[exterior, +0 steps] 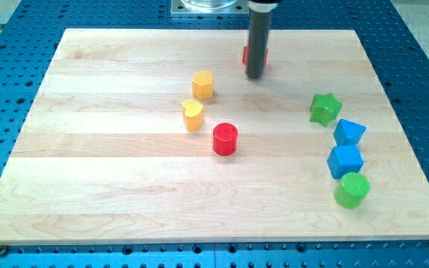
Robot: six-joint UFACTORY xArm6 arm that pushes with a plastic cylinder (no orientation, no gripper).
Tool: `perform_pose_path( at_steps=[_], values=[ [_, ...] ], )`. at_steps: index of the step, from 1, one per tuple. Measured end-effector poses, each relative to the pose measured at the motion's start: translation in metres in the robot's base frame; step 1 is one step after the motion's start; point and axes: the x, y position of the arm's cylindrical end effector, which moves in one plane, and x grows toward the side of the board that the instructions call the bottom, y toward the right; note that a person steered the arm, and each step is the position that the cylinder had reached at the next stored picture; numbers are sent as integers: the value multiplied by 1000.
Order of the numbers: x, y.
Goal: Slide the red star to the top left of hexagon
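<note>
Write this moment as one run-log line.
my tip: against red star, mostly hidden behind rod | yellow hexagon: toward view's left, apart | state: push underway, goal unmet

We are looking at a robotics lab bench, not a home or shop: a pale wooden board (125,193) lies on a blue metal table (423,82) drilled with a regular grid of mounting holes, the kind used for fixing test rigs. At twelve o'clock a round metal robot base (208,6) sits just past the board's edge. Small coloured plastic blocks, such as the green star (324,109) at three o'clock, are scattered like test pieces.
</note>
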Motion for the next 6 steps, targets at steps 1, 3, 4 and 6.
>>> perform_pose_path(
  at_steps=[1, 3, 4, 6],
  values=[
    [-16, 65],
    [-22, -65],
    [-9, -97],
    [42, -35]
  ],
)
